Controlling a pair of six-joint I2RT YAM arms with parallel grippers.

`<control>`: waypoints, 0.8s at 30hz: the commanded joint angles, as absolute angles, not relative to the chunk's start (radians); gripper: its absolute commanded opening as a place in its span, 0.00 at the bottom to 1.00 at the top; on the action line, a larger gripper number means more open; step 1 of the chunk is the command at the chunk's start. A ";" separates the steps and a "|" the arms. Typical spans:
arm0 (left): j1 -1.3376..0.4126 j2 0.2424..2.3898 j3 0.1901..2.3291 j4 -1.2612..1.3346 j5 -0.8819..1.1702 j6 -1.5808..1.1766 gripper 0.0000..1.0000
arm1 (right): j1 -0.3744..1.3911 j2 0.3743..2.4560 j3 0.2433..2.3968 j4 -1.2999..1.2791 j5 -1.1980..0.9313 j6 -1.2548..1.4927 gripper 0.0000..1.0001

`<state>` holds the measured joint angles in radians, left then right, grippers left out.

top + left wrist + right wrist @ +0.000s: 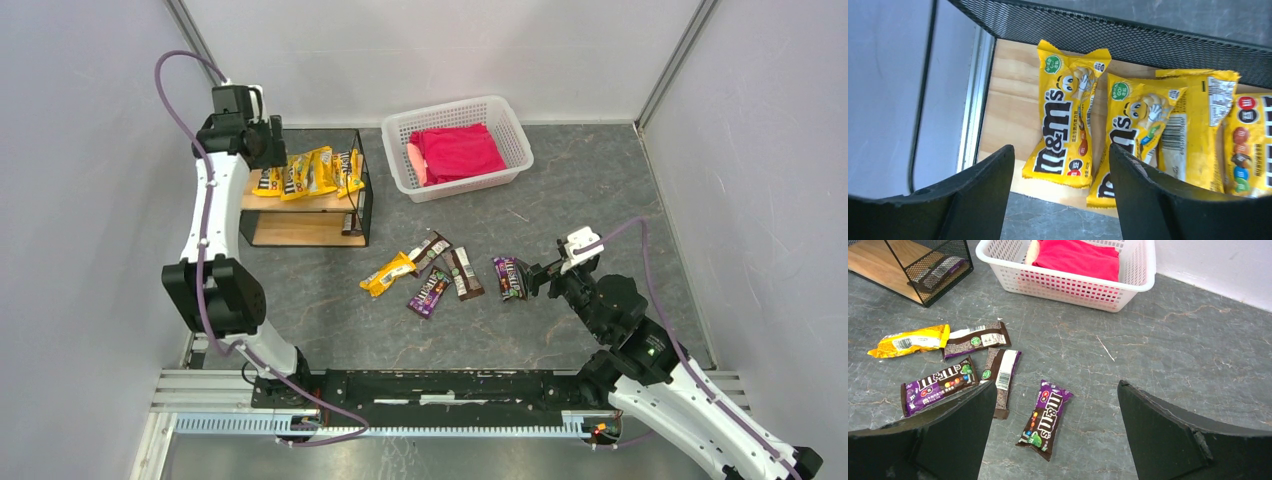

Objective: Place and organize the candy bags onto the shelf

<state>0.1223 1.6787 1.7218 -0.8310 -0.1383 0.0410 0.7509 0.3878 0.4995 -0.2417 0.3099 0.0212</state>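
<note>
Yellow M&M's bags (310, 172) lie in a row on the top board of the shelf (300, 204), printed faces mostly up, edges overlapping; the left wrist view shows four of them (1065, 115) on the pale wood (1008, 115). One dark packet (940, 267) lies on the lower board, behind the black mesh side.

Five bags lie loose on the grey worktop (580, 200), in front of the shelf:
- yellow bag (388, 273)
- brown bag (430, 250), touching the yellow one
- purple bag (429, 292)
- brown bag, back face up (463, 273)
- dark purple bag (509, 278), a little apart to the right

Left claw (265, 140) hangs over the shelf's left end, jaws apart, holding nothing. Right claw (540, 275) hovers just beside the dark purple bag (1046, 411), jaws wide, empty.

White perforated basket (500, 110) at the back, red cloth (458, 150) inside.
</note>
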 commanded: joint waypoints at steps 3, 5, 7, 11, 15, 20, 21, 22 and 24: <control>0.123 1.540 1.776 -0.839 -0.097 -0.060 0.82 | 0.756 0.400 0.508 -0.195 0.306 0.023 0.98; 0.123 1.491 1.753 -0.833 -0.003 -0.086 0.85 | 0.755 0.402 0.512 -0.198 0.310 0.023 0.98; 0.119 1.426 1.698 -0.796 0.112 -0.109 0.86 | 0.755 0.405 0.514 -0.201 0.320 0.021 0.98; 0.035 1.267 1.559 -0.708 0.215 -0.137 0.89 | 0.754 0.406 0.514 -0.199 0.333 0.018 0.98; -0.266 1.202 1.458 -0.654 0.140 -0.162 0.91 | 0.754 0.413 0.514 -0.194 0.324 0.024 0.98; -0.677 1.255 1.348 -0.631 -0.080 -0.178 0.92 | 0.755 0.415 0.524 -0.210 0.324 0.024 0.98; -0.725 1.273 1.324 -0.622 -0.105 -0.186 0.92 | 0.755 0.412 0.525 -0.214 0.328 0.024 0.98; -0.761 1.294 1.300 -0.607 -0.104 -0.197 0.92 | 0.754 0.407 0.525 -0.216 0.331 0.024 0.98; -0.812 1.344 1.260 -0.583 -0.094 -0.216 0.93 | 0.753 0.403 0.526 -0.219 0.330 0.024 0.98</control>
<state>-0.7235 1.2724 1.3296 -0.6373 -0.0078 -0.1429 0.7509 0.4133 0.4995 -0.2436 0.3176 0.0212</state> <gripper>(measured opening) 0.923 0.982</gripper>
